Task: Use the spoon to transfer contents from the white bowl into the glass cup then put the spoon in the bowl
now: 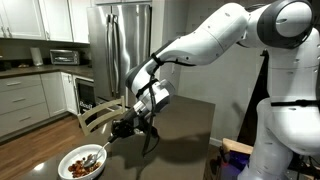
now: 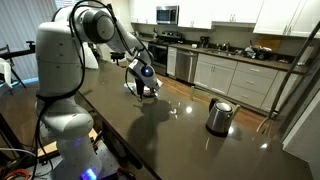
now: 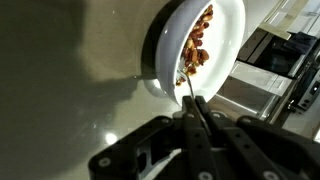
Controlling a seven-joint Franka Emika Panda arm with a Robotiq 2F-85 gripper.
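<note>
Countertop (image 2: 150, 140) kettle (image 2: 219, 116) outside wrist view

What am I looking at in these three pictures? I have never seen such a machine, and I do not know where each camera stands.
This is a white robot arm at a dark table in a kitchen. Two pictures come from cameras outside the robot, at different places. The third comes from a camera on its wrist, looking past the gripper. The gripper is shut on the thin handle of a spoon, whose far end seems to reach into a white bowl holding brown pieces. A steel kettle stands farther along the table.
</note>
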